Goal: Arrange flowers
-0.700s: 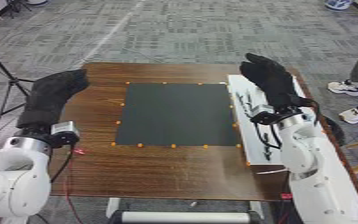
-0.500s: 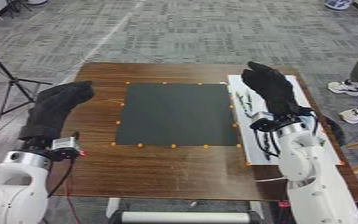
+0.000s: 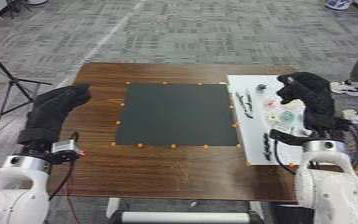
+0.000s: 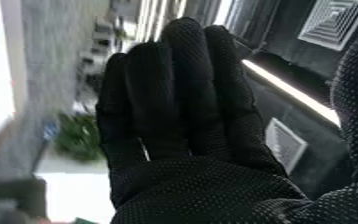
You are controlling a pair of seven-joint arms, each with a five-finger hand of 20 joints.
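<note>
Right robot hand (image 3: 310,96) hangs just beside pale flowers (image 3: 287,117).

Brown wood-grain table (image 3: 175,172), matt dark mat (image 3: 175,115), dotted black cloth glove (image 3: 310,97), smooth white arms (image 3: 17,176)

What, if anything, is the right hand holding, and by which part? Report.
Nothing is held: the right hand is curling its fingers in, with nothing in them.

- This looks like a robotics lab.
- Grey patterned carpet (image 3: 202,35) spans the top of the head view.
- A tripod (image 3: 14,79) stands at its left.
- White robot arms (image 3: 15,185) enter below.
- Right wrist view: strip light (image 4: 291,91), upper right.
</note>
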